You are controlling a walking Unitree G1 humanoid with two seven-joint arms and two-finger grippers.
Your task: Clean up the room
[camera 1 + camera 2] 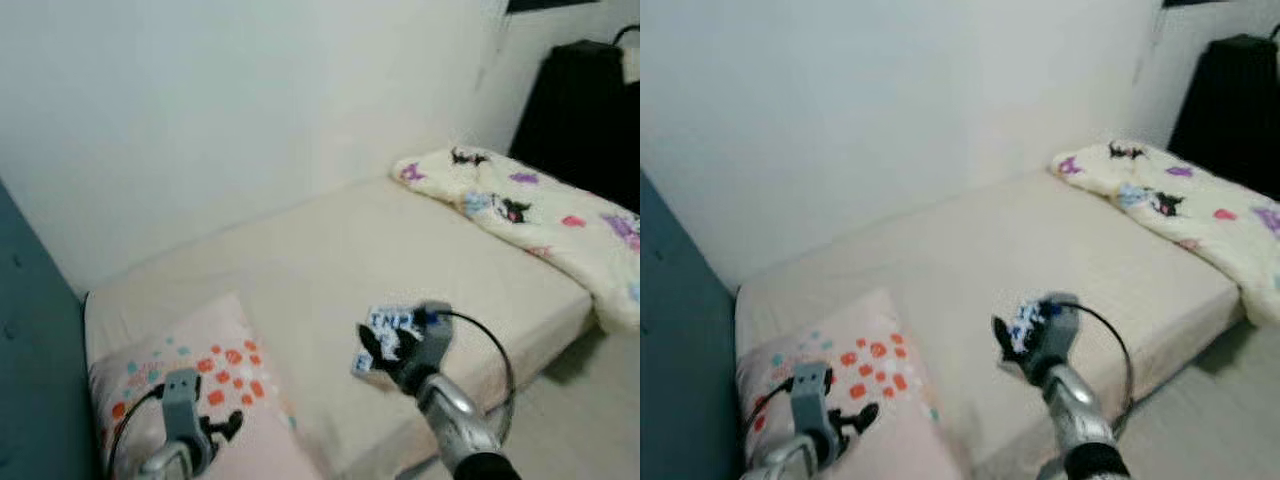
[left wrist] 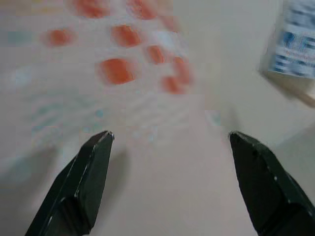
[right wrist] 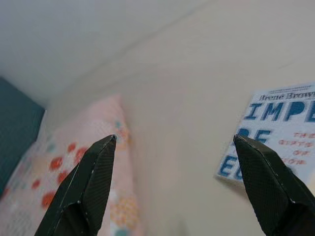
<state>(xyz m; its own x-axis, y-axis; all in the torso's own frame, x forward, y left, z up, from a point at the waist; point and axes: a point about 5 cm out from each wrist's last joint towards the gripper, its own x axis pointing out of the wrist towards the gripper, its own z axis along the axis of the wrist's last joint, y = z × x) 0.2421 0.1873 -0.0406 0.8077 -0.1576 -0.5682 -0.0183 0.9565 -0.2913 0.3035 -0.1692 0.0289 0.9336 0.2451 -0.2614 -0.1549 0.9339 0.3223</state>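
Mattress [image 1: 330, 250] in cream cover served as landmark, set against white wall [image 1: 220, 90] and teal headboard [image 1: 30, 350]. Positioned at the mattress head end beside the headboard: pink pillow [image 1: 190, 375] with orange and teal dots. Piled at the mattress far end: cream blanket [image 1: 540, 215] with cartoon prints, partly hung over the edge toward the floor [image 1: 590, 400]. Laid flat on the mattress near its front edge, apart from the pillow: white book [image 3: 278, 132] with blue cover lettering. Held over the book: right gripper [image 3: 174, 182], fingers spread wide, clamped on nothing. Held over the pillow: left gripper [image 2: 170, 182], fingers likewise parted and empty, with the book seen just past the pillow edge. Stood beyond the mattress far end: black furniture [image 1: 585, 110], blurred.
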